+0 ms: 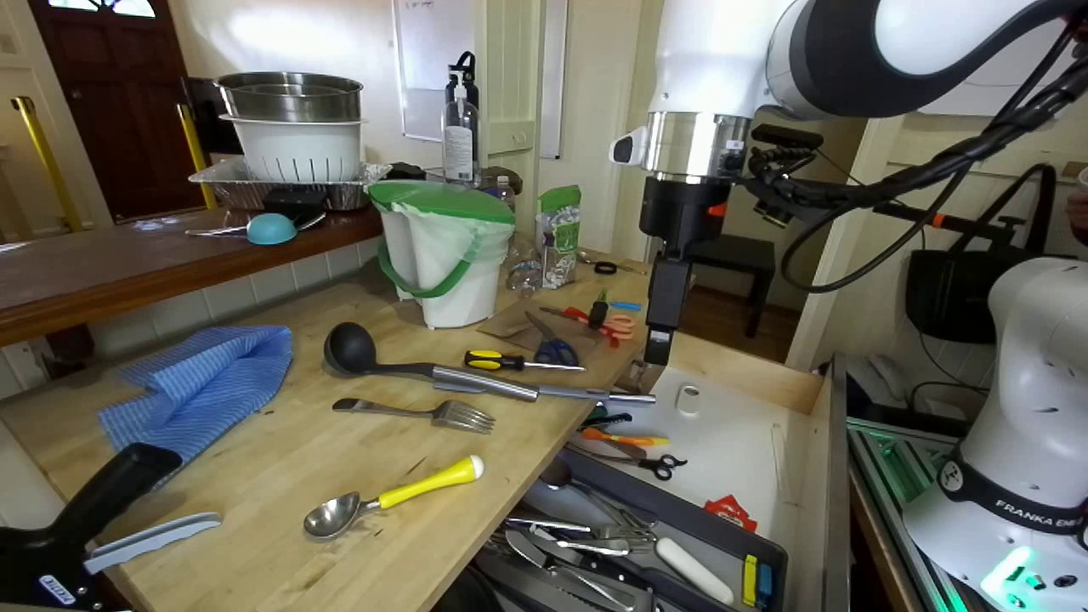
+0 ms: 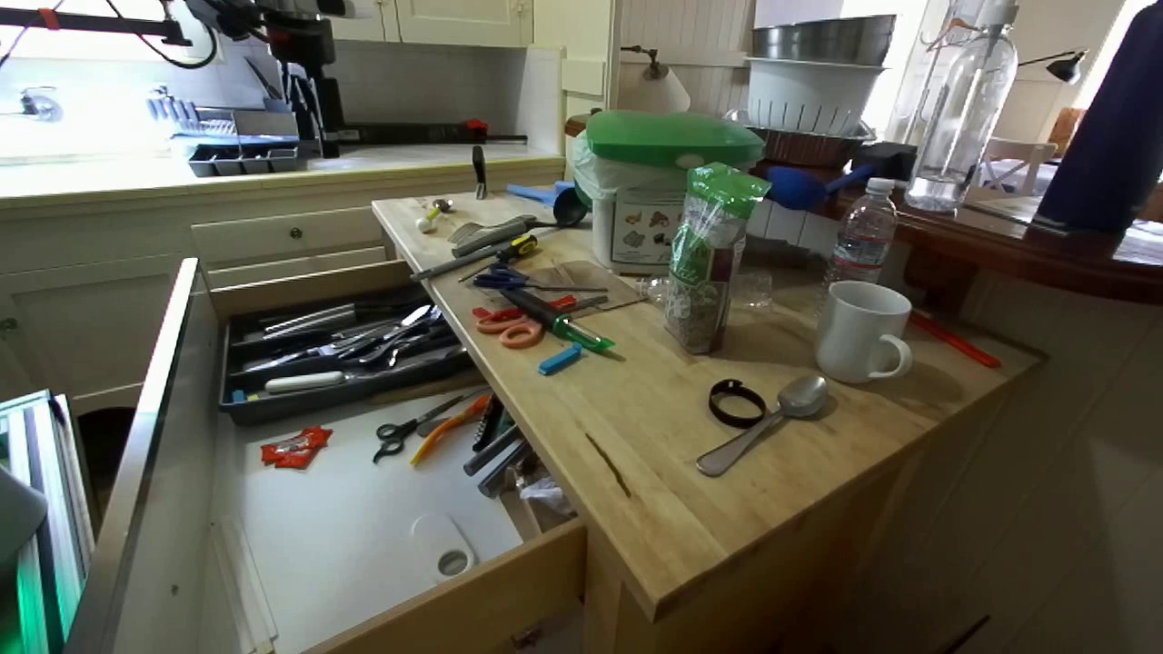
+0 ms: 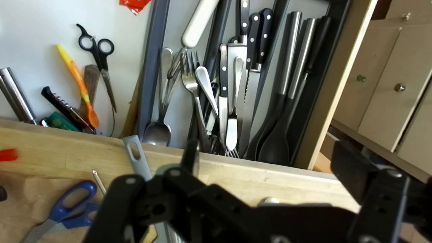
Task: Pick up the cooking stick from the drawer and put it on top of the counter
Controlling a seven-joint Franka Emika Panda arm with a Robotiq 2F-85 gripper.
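Note:
The cooking stick [image 3: 275, 145], with a broad black oval head and a straight steel handle, lies in the right-hand compartment of the utensil tray in the wrist view. A similar black utensil lies close against it, and the counter edge hides the tip of its head. The drawer [image 2: 354, 518] is pulled open beside the counter [image 1: 255, 459], which also shows in the wrist view [image 3: 256, 182]. My gripper [image 3: 266, 153] is open with nothing between its fingers. It hangs above the scene, apart from the utensils, and shows in both exterior views [image 1: 660, 344] [image 2: 323, 150].
A black ladle [image 1: 350, 348], a fork [image 1: 455, 415], a yellow-handled spoon [image 1: 429, 486], a screwdriver [image 1: 497, 360] and blue scissors [image 1: 557, 350] lie on the counter. A green-lidded bin [image 1: 450, 263] and a bag [image 2: 713, 263] stand there. Knives [image 3: 251, 57] and cutlery fill the drawer tray [image 3: 155, 60].

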